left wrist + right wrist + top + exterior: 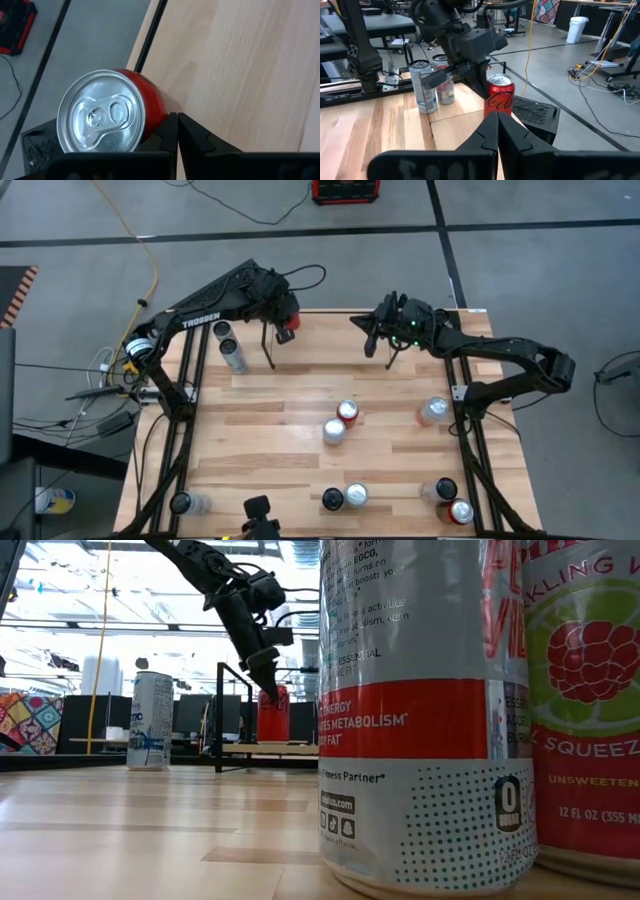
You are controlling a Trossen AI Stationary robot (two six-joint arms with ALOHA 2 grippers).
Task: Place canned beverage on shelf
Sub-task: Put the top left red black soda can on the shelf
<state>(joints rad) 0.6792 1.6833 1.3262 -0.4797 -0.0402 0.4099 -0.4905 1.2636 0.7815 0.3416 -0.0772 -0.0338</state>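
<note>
From the high view, the left gripper (284, 330) is hovering at the table's (300, 440) far edge, just beside a red can (287, 323) standing on the shelf (262, 340), while the right gripper (372, 337) is waiting near the far edge, well apart from any can. Two silver cans (229, 346) are standing at the shelf's left end. Other cans are sitting scattered across the middle and near side of the table. In the low view, the left gripper (268, 683) is pointing down at the red can (273, 715) on the shelf (255, 748). In the left wrist view, the fingers (170, 135) are pressing together, shut and gripping nothing, with the red can (112, 112) lying just beside them. In the right wrist view, the right gripper (497, 125) is showing closed, empty fingers, facing the red can (499, 95).
</note>
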